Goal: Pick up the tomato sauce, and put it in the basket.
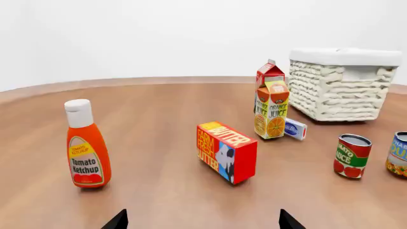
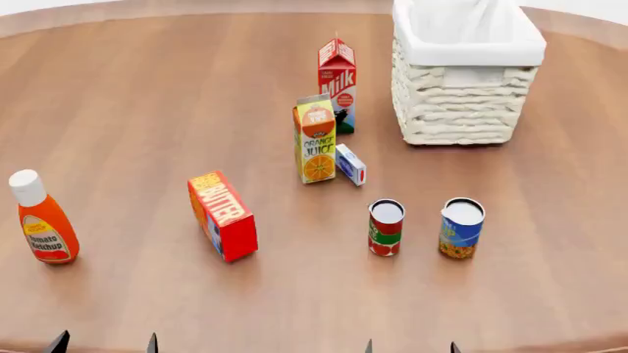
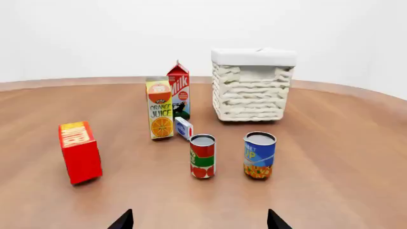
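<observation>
**Both hands low and empty, the sauce can untouched on the table**

From my seat, the nearest things are my own fingertips: the left hand [image 2: 104,343] and the right hand [image 2: 409,346] show only as dark tips at the bottom edge of the head view, each pair spread apart with nothing between them.

Next out, the tomato sauce [image 2: 386,227] stands upright on the table [image 2: 147,110], a small cylinder with a red label, a green band and a silvery top. Just beside it, apart from it, is the blue-and-yellow can [image 2: 461,227], of much the same shape. To their left stands a red butter box [image 2: 223,215] on its long edge, and far left the orange ketchup bottle [image 2: 41,218] with its white cap (only the left wrist view and the head view catch this one; the right wrist view does not).

Farther on stands the orange juice carton [image 2: 316,140], a small blue-and-white box [image 2: 351,164] lying at its foot, and the red milk carton [image 2: 337,84] behind.

Farthest is the basket [image 2: 461,110], rectangular, cream woven wicker with white cloth folded over its rim, well apart from the sauce.

The table is smooth brown wood grain with a curved far edge; beyond it the wrist views show a plain white wall.
</observation>
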